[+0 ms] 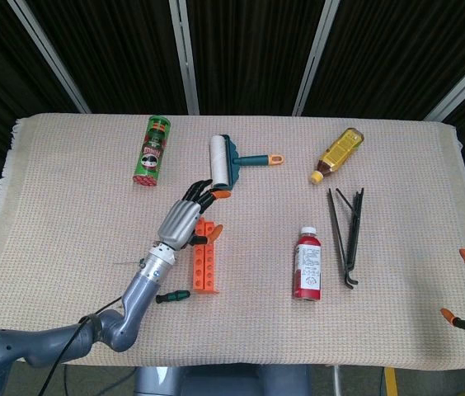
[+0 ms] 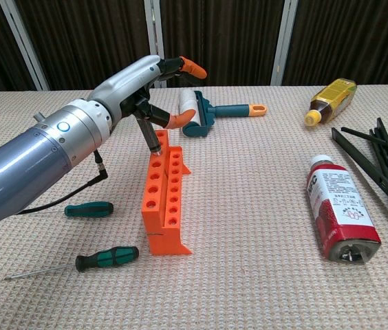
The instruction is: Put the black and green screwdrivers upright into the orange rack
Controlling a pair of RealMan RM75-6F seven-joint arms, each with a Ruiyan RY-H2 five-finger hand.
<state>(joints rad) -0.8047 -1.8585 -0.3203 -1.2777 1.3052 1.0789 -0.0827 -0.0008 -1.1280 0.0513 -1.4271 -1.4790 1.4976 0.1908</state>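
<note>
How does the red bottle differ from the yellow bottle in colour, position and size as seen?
The red bottle is red with a white label; the yellow bottle is amber with a yellow cap. The red bottle lies near the middle of the table, beside the black tongs; the yellow bottle lies at the far edge. In the head view the red bottle looks somewhat longer. Both lie on their sides, untouched by either hand.
</note>
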